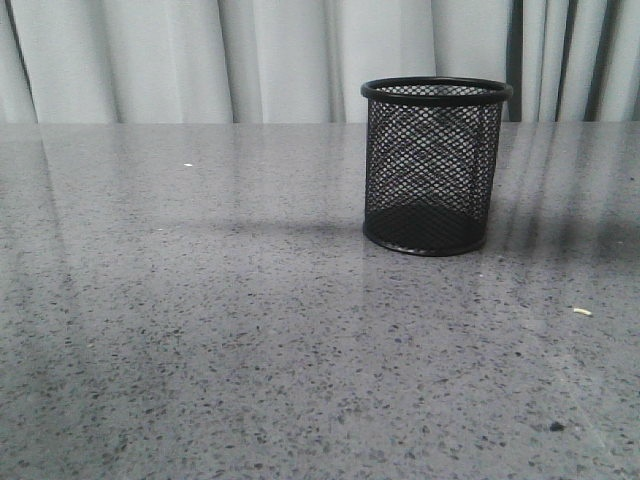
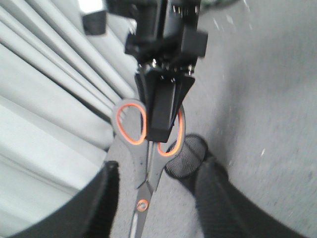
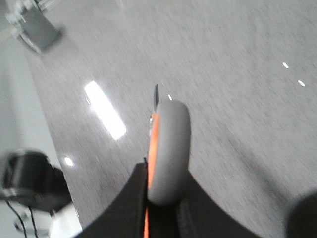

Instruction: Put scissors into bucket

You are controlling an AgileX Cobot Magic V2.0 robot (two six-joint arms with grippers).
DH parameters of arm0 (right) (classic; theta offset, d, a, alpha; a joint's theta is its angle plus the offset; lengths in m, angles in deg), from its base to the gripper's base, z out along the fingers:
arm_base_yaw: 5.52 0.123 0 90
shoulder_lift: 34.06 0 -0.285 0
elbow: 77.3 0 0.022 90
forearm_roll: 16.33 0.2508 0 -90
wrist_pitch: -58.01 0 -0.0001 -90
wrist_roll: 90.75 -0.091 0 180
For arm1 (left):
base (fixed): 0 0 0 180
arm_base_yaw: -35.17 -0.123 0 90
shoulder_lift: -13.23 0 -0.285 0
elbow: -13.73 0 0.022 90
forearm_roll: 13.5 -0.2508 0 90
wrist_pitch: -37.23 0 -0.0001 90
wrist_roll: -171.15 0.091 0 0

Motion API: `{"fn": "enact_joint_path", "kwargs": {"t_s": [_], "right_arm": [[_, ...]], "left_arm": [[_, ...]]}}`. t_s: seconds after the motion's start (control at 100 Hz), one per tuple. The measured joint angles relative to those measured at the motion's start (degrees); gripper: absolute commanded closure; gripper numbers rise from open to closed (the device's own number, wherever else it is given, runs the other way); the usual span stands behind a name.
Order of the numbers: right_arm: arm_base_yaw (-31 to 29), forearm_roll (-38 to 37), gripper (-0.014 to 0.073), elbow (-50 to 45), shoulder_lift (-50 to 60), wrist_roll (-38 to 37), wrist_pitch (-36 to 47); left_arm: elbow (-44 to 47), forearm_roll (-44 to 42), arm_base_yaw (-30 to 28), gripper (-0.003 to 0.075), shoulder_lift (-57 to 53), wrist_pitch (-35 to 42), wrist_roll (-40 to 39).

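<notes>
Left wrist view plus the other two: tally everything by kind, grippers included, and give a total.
Scissors: 1
Black mesh bucket: 1
Grippers: 2 (left gripper, right gripper)
Total: 4

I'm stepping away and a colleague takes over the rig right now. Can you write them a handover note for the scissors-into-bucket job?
Right gripper: shut on the scissors at the handle loops, holding them in the air above the table.
Left gripper: open, holding nothing.
Bucket: upright on the table and empty.
Done: the scissors are grasped and lifted.
Left: carry them over the bucket, lower them in, probably blades first, then release.
</notes>
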Motion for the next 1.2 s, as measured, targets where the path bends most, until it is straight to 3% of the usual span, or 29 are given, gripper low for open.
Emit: {"fn": "enact_joint_path", "kwargs": {"t_s": [0.08,0.23,0.45,0.79,1.2], "right_arm": [[-0.11,-7.46,0.0656,4.29,0.00,-2.80,-6.93],[-0.11,-17.83,0.0656,9.64,1.21,-8.60,-11.21],[-0.11,-29.75,0.0656,10.34,4.55,-17.87,-12.22],[-0.35,-33.00,0.0656,3.67,6.35,-22.39,-12.25],[-0.47,-35.31,0.0656,1.13,-4.05,-22.63,-11.89]], "left_arm": [[-0.24,-0.90,0.00,0.0737,-4.78,-1.49,-4.04],[-0.32,-5.52,0.00,0.0740,-12.08,-4.95,-10.26],[2.17,-17.86,0.00,0.0740,-20.45,-9.47,-24.63],[3.82,-21.57,0.00,0.0740,-30.01,-10.64,-28.40],[4.23,-21.70,0.00,0.0740,-30.63,-10.34,-28.83]]}}
